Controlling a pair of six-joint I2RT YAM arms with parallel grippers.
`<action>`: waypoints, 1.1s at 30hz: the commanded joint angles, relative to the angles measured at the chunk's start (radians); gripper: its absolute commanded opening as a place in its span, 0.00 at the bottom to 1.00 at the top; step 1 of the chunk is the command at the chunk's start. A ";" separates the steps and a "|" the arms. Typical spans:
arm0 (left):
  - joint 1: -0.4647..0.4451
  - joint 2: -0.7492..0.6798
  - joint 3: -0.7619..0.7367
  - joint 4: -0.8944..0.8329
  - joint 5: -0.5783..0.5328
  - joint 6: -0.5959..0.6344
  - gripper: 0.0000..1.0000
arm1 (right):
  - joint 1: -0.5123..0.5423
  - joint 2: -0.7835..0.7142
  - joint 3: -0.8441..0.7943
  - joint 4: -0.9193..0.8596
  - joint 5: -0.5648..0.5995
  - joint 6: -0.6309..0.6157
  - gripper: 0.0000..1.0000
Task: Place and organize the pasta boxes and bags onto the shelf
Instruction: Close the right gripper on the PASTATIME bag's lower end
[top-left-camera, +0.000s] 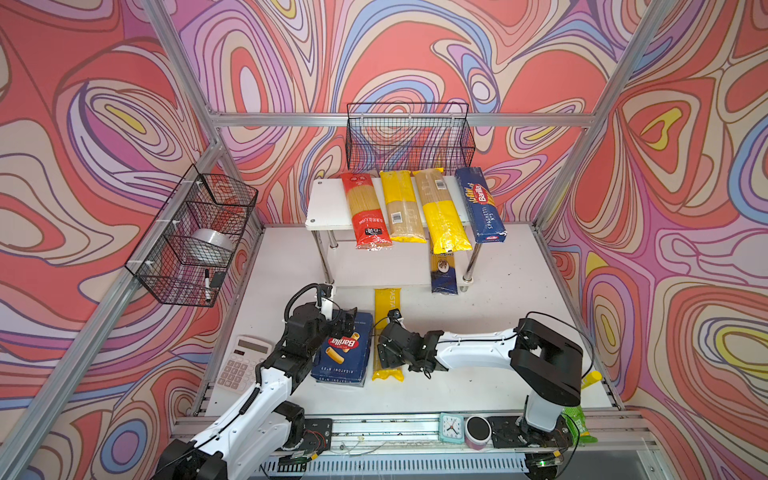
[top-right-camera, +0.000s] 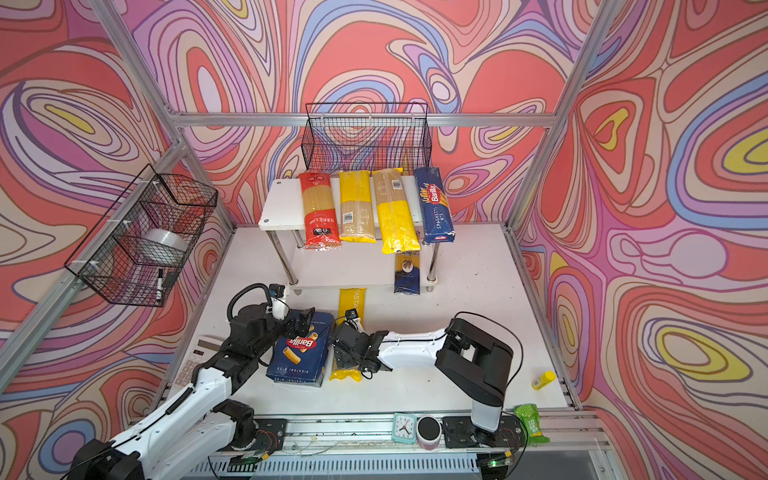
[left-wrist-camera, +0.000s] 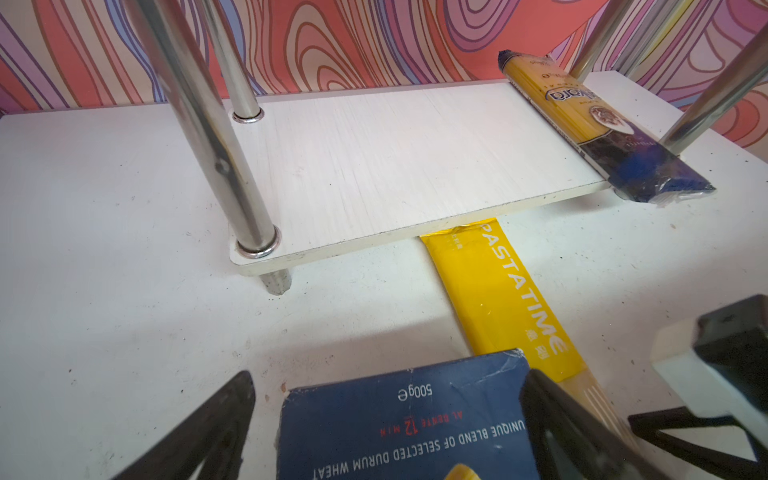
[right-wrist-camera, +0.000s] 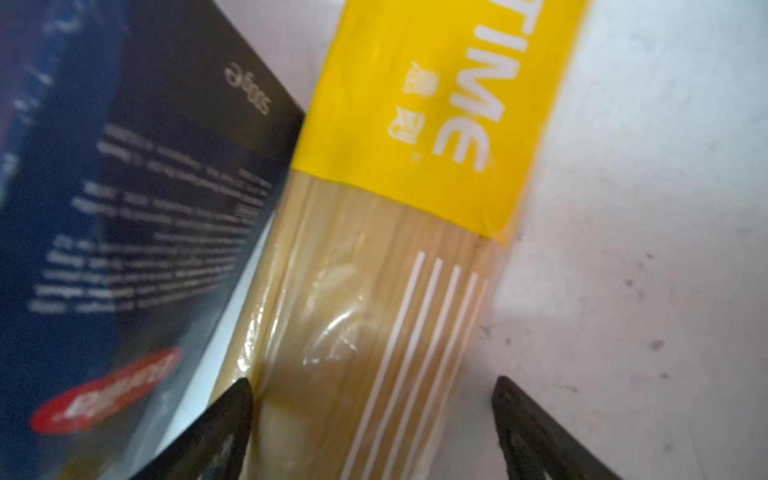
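Right tool released, jaws straddling yellow bag | step: pickup | next: clench, draw it back from under shelf ahead, lift

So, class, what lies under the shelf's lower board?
The far end of the yellow PASTATIME bag runs under the front edge of the lower board; how far it reaches is covered by the board.

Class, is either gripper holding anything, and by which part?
Right gripper: nothing; its jaws stand open astride the PASTATIME bag at its clear window. Left gripper: nothing; its jaws stand open above the far end of the rigatoni box.
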 joint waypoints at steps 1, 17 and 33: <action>0.005 0.000 0.026 -0.017 0.019 0.016 1.00 | -0.025 -0.047 -0.107 -0.138 0.031 0.025 0.93; 0.005 -0.001 0.026 -0.015 0.031 0.021 1.00 | -0.026 -0.255 -0.086 -0.125 -0.012 -0.364 0.98; 0.005 -0.006 0.026 -0.021 0.034 0.013 1.00 | -0.085 -0.095 -0.037 -0.076 -0.083 -0.432 0.98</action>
